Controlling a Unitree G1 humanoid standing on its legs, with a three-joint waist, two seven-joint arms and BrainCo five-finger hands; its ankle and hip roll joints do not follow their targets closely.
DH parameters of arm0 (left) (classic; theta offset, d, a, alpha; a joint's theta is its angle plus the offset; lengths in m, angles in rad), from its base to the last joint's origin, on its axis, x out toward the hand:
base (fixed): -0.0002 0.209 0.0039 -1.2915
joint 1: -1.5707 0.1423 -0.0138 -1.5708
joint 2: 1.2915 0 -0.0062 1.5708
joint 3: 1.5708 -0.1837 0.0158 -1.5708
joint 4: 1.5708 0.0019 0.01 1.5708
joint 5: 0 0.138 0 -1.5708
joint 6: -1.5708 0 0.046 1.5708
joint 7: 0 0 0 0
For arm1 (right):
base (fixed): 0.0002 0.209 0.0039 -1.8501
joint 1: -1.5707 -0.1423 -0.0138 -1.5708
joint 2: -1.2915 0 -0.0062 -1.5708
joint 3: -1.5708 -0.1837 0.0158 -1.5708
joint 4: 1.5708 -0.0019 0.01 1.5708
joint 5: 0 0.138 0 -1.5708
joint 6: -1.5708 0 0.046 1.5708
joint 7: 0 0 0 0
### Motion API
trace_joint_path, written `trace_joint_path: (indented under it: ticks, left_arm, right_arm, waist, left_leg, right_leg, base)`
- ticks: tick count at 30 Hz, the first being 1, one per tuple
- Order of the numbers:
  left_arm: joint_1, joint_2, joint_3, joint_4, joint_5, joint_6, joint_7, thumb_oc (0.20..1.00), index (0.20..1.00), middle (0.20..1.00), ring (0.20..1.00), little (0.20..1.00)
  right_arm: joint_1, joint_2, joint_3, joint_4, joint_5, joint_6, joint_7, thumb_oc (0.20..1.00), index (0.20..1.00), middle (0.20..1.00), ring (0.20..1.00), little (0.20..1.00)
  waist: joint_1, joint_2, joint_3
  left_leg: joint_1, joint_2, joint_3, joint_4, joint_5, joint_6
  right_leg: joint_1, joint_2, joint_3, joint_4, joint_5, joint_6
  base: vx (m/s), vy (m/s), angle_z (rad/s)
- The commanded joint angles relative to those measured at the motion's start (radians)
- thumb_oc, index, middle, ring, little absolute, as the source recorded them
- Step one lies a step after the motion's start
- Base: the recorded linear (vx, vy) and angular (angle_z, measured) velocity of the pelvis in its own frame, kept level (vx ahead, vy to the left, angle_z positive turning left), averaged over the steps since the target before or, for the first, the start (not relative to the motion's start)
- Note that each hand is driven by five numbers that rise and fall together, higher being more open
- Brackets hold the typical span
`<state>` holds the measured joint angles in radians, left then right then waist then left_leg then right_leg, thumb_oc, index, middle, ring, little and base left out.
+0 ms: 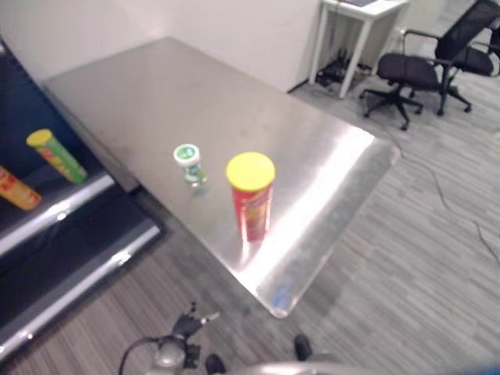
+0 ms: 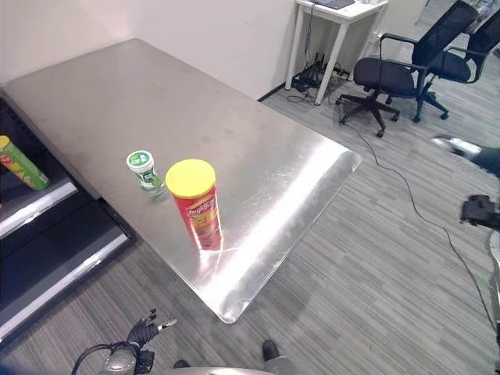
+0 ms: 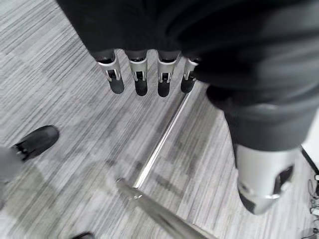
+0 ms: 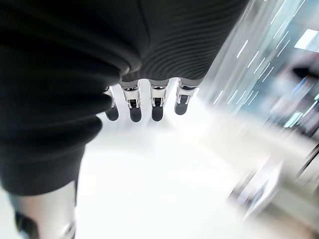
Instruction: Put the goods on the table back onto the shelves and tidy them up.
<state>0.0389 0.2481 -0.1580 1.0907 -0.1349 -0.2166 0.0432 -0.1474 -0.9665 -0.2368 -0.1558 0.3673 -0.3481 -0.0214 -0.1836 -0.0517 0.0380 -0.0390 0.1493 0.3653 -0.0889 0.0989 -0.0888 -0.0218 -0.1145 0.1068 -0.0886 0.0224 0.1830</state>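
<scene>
Left eye view centre: red can (image 1: 251, 199) and green tub (image 1: 189, 163) stand upright on the bench (image 1: 156, 94). Both wrist views show the left hand (image 3: 149, 74) and right hand (image 4: 144, 99) with fingers straight, empty.

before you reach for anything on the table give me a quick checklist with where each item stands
1. Goods left on the table: a red can with a yellow lid and a small green and white tub. Not ok, both not yet shelved.
2. Can upright and free to grasp: ok, it stands apart from the tub.
3. Left hand empty: ok, fingers straight, holding nothing, low over the floor.
4. Right hand empty: ok, fingers straight, nothing held.
5. Room on the shelves: ok, there is bare space beside a green can and an orange can standing there.
6. Shelves tidy: ok, both of those cans stand upright.
</scene>
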Motion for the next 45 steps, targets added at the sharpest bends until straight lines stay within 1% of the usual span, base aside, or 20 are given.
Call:
trace_joint_path:
  ticks: [1,5,6,9,13,14,16,18,19,21,22,24,31,32,34,39,41,45]
  left_arm:
    - [-0.049,0.036,0.007,0.027,0.022,-0.029,-0.010,1.000,1.000,1.000,1.000,1.000]
    - [-0.049,0.033,0.007,0.035,0.013,-0.029,-0.012,1.000,1.000,1.000,1.000,1.000]
    - [-0.046,0.034,0.009,0.040,0.008,-0.029,-0.013,1.000,1.000,1.000,1.000,1.000]
    - [-0.045,0.033,0.013,0.050,0.001,-0.028,-0.011,1.000,1.000,1.000,1.000,1.000]
    - [-0.048,0.031,0.008,0.064,-0.005,-0.029,-0.010,1.000,1.000,1.000,1.000,1.000]
    - [-0.048,0.030,0.009,0.064,-0.005,-0.029,-0.010,1.000,1.000,1.000,1.000,1.000]
    - [-0.053,0.032,0.006,0.075,-0.002,-0.030,-0.016,1.000,1.000,1.000,1.000,1.000]
    - [-0.051,0.030,0.003,0.078,0.001,-0.031,-0.019,1.000,1.000,1.000,1.000,1.000]
    - [-0.051,0.029,0.004,0.078,0.001,-0.031,-0.019,1.000,1.000,1.000,1.000,1.000]
    - [-0.050,0.029,-0.001,0.076,0.004,-0.031,-0.022,1.000,1.000,1.000,1.000,1.000]
    - [-0.050,0.029,0.000,0.076,0.005,-0.031,-0.022,1.000,1.000,1.000,1.000,1.000]
    - [-0.056,0.027,-0.006,0.077,0.006,-0.031,-0.019,1.000,1.000,1.000,1.000,1.000]
    - [-0.063,0.025,-0.008,0.077,-0.001,-0.030,-0.013,1.000,1.000,1.000,1.000,1.000]
    - [-0.066,0.024,-0.011,0.079,-0.003,-0.030,-0.010,1.000,1.000,1.000,1.000,1.000]
    - [-0.067,0.025,-0.010,0.082,-0.002,-0.030,-0.008,1.000,1.000,1.000,1.000,1.000]
    - [-0.063,0.026,-0.006,0.089,-0.004,-0.028,-0.002,1.000,1.000,1.000,1.000,1.000]
    - [-0.055,0.028,-0.001,0.096,-0.004,-0.030,0.004,1.000,1.000,1.000,1.000,1.000]
    - [-0.051,0.030,0.006,0.098,-0.005,-0.031,0.006,1.000,1.000,1.000,1.000,1.000]
  right_arm:
    - [-0.131,-0.063,0.070,-0.068,0.136,-0.037,0.106,1.000,1.000,1.000,1.000,1.000]
    - [-0.255,-0.094,0.242,-0.084,0.209,-0.013,0.181,1.000,1.000,1.000,1.000,1.000]
    - [-0.298,-0.130,0.308,-0.093,0.207,-0.001,0.204,1.000,1.000,1.000,1.000,1.000]
    - [-0.382,-0.168,0.422,-0.075,0.207,0.018,0.232,1.000,1.000,1.000,1.000,1.000]
    - [-0.508,-0.208,0.577,-0.057,0.243,0.035,0.275,1.000,1.000,1.000,1.000,1.000]
    - [-0.514,-0.208,0.583,-0.055,0.243,0.035,0.275,1.000,1.000,1.000,1.000,1.000]
    - [-0.586,-0.246,0.687,-0.083,0.284,0.051,0.328,1.000,1.000,1.000,1.000,1.000]
    - [-0.620,-0.265,0.740,-0.090,0.292,0.057,0.342,1.000,1.000,1.000,1.000,1.000]
    - [-0.625,-0.264,0.745,-0.089,0.292,0.057,0.342,1.000,1.000,1.000,1.000,1.000]
    - [-0.663,-0.280,0.814,-0.079,0.278,0.069,0.352,1.000,1.000,1.000,1.000,1.000]
    - [-0.666,-0.280,0.817,-0.078,0.278,0.069,0.352,1.000,1.000,1.000,1.000,1.000]
    - [-0.713,-0.277,0.879,-0.056,0.251,0.078,0.350,1.000,1.000,1.000,1.000,1.000]
    - [-0.763,-0.250,0.936,-0.017,0.216,0.090,0.342,1.000,1.000,1.000,1.000,1.000]
    - [-0.778,-0.226,0.953,0.013,0.191,0.095,0.333,1.000,1.000,1.000,1.000,1.000]
    - [-0.791,-0.219,0.963,0.023,0.182,0.095,0.330,1.000,1.000,1.000,1.000,1.000]
    - [-0.802,-0.204,0.962,0.032,0.164,0.088,0.317,1.000,1.000,1.000,1.000,1.000]
    - [-0.813,-0.196,0.943,0.032,0.158,0.077,0.303,1.000,1.000,1.000,1.000,1.000]
    - [-0.818,-0.189,0.946,0.041,0.151,0.077,0.302,1.000,1.000,1.000,1.000,1.000]
  waist:
    - [0.073,-0.028,-0.006]
    - [0.095,-0.032,-0.005]
    - [0.105,-0.035,-0.007]
    - [0.119,-0.037,-0.008]
    - [0.130,-0.040,-0.009]
    - [0.129,-0.038,-0.008]
    - [0.137,-0.043,-0.011]
    - [0.139,-0.045,-0.013]
    - [0.137,-0.044,-0.013]
    - [0.142,-0.046,-0.014]
    - [0.142,-0.046,-0.014]
    - [0.147,-0.048,-0.013]
    - [0.154,-0.050,-0.015]
    - [0.160,-0.049,-0.016]
    - [0.162,-0.049,-0.016]
    - [0.168,-0.048,-0.018]
    - [0.173,-0.049,-0.020]
    - [0.177,-0.050,-0.022]
  left_leg:
    - [0.064,-0.021,-0.015,0.055,-0.154,-0.025]
    - [0.059,-0.023,-0.027,0.047,-0.144,-0.027]
    - [0.058,-0.025,-0.028,0.042,-0.141,-0.029]
    - [0.056,-0.026,-0.035,0.041,-0.138,-0.031]
    - [0.053,-0.027,-0.043,0.039,-0.134,-0.035]
    - [0.053,-0.027,-0.044,0.040,-0.134,-0.035]
    - [0.049,-0.025,-0.049,0.041,-0.133,-0.039]
    - [0.046,-0.024,-0.053,0.042,-0.133,-0.042]
    - [0.046,-0.024,-0.053,0.042,-0.133,-0.042]
    - [0.044,-0.024,-0.056,0.043,-0.131,-0.045]
    - [0.044,-0.024,-0.057,0.043,-0.131,-0.045]
    - [0.040,-0.022,-0.063,0.044,-0.128,-0.048]
    - [0.041,-0.023,-0.072,0.044,-0.129,-0.049]
    - [0.041,-0.026,-0.075,0.045,-0.129,-0.049]
    - [0.041,-0.026,-0.077,0.045,-0.130,-0.049]
    - [0.042,-0.027,-0.082,0.044,-0.129,-0.049]
    - [0.042,-0.028,-0.088,0.044,-0.129,-0.049]
    - [0.043,-0.030,-0.093,0.043,-0.129,-0.048]
  right_leg:
    - [-0.027,0.012,-0.046,0.032,-0.039,0.079]
    - [-0.026,0.007,-0.063,0.029,-0.038,0.079]
    - [-0.024,0.006,-0.072,0.026,-0.037,0.079]
    - [-0.020,0.001,-0.084,0.027,-0.035,0.079]
    - [-0.015,-0.002,-0.096,0.024,-0.036,0.079]
    - [-0.015,-0.002,-0.097,0.024,-0.036,0.079]
    - [-0.017,-0.004,-0.104,0.027,-0.039,0.079]
    - [-0.016,-0.005,-0.108,0.028,-0.039,0.079]
    - [-0.016,-0.005,-0.109,0.028,-0.039,0.079]
    - [-0.014,-0.006,-0.111,0.030,-0.040,0.079]
    - [-0.014,-0.006,-0.112,0.030,-0.040,0.079]
    - [-0.012,-0.010,-0.116,0.032,-0.042,0.079]
    - [-0.005,-0.014,-0.123,0.031,-0.045,0.079]
    - [-0.001,-0.017,-0.128,0.029,-0.046,0.079]
    - [0.001,-0.018,-0.130,0.029,-0.047,0.079]
    - [0.006,-0.020,-0.136,0.029,-0.048,0.079]
    - [0.008,-0.022,-0.140,0.027,-0.048,0.079]
    - [0.009,-0.023,-0.143,0.028,-0.048,0.079]
  base:
    - [0.01,0.001,0.18]
    - [-0.01,-0.005,0.13]
    - [0.01,0.005,0.11]
    - [0.01,0.006,0.05]
    - [0.00,0.001,0.01]
    - [0.01,-0.003,0.07]
    - [0.03,-0.008,0.13]
    - [0.02,-0.008,0.20]
    - [0.02,-0.006,0.17]
    - [0.03,0.000,0.11]
    - [0.03,0.002,0.10]
    - [0.02,-0.003,0.09]
    - [0.01,-0.002,0.03]
    - [0.02,0.001,0.06]
    - [0.01,0.000,0.03]
    - [0.01,0.000,0.12]
    - [0.00,0.001,0.03]
    - [0.00,0.000,0.00]
